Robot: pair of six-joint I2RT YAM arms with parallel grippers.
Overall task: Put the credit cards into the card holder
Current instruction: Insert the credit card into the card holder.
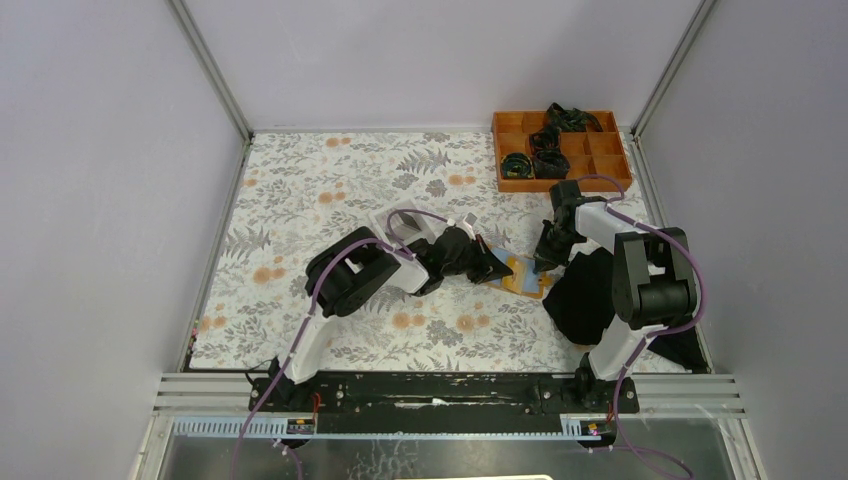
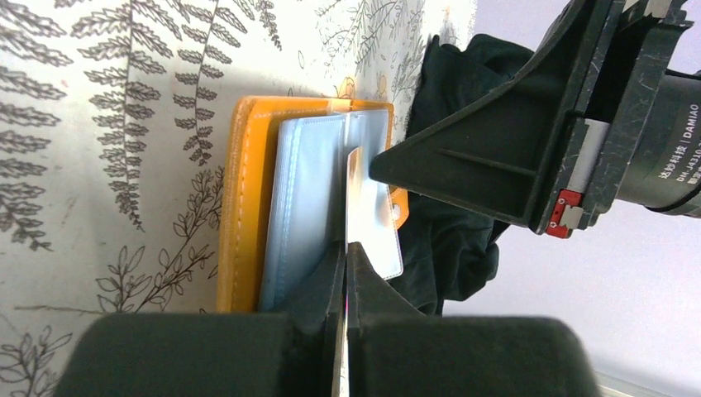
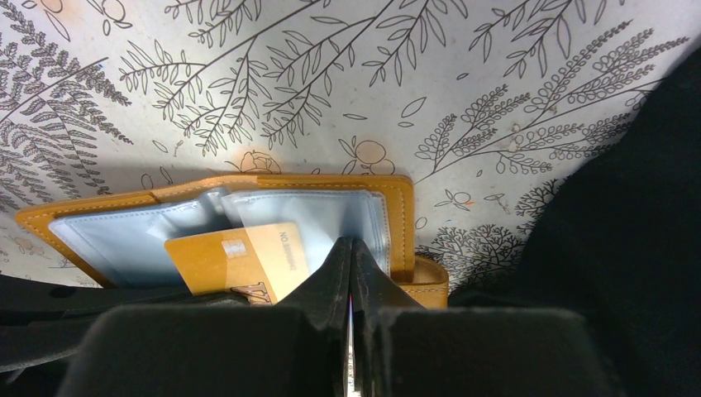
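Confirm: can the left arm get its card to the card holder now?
Likely yes. The left gripper, shut on a gold card, holds it over the pale sleeves of the open card holder. The shut right gripper sits at the holder beside the card, not across its path.

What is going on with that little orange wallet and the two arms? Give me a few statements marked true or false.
1. The card holder lies open on the table. True.
2. The left gripper is pinching a credit card. True.
3. The card holder sits inside the orange tray. False: it lies on the patterned tabletop, and the tray stands apart in the far right corner.
4. The right gripper is spread wide open. False: its fingers are shut, with the tip against the open holder.
5. The black cloth lies to the left of the holder. False: it lies to the right, beside the right arm.
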